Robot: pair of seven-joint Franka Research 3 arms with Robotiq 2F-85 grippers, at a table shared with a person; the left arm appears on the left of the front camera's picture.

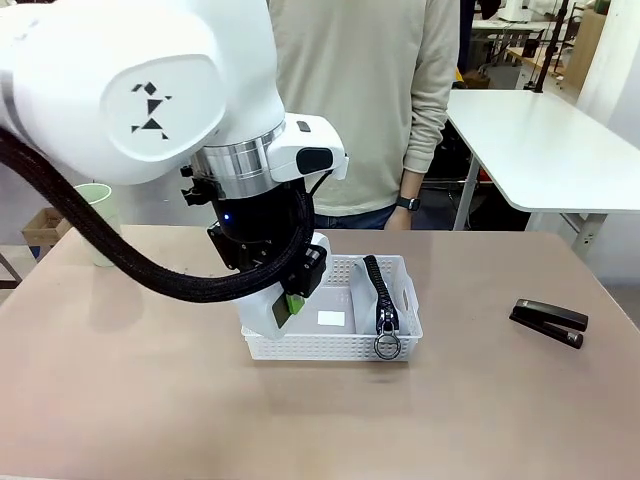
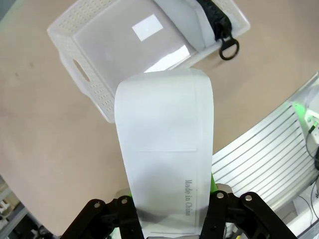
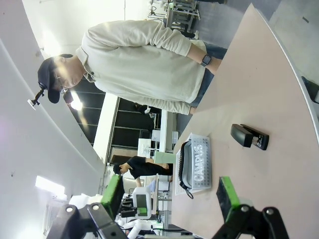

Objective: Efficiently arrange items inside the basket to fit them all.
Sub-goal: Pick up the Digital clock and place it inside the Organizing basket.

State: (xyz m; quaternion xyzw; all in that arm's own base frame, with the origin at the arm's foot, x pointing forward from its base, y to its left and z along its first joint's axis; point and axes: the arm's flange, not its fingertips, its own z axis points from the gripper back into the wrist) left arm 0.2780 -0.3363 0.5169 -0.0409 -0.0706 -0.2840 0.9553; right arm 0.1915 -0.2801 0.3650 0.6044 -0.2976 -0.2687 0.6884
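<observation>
One item, the pouch [image 1: 383, 300], lies along the basket's [image 1: 330, 347] right side, the left pincer [image 1: 292, 305] hangs short of the basket clenched on the box [image 2: 164, 149], the right pincer [image 3: 172, 195] gapes empty, and the stapler [image 1: 548, 322] and cup [image 1: 97, 222] sit out on the tabletop [image 1: 150, 400], so roughly half remains.

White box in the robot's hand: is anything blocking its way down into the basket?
Nothing visible does. The left hand holds the white box just short of the left end of the basket, and the floor there lies bare. The grey pouch stands on edge along the basket's right end, apart from that spot.
</observation>
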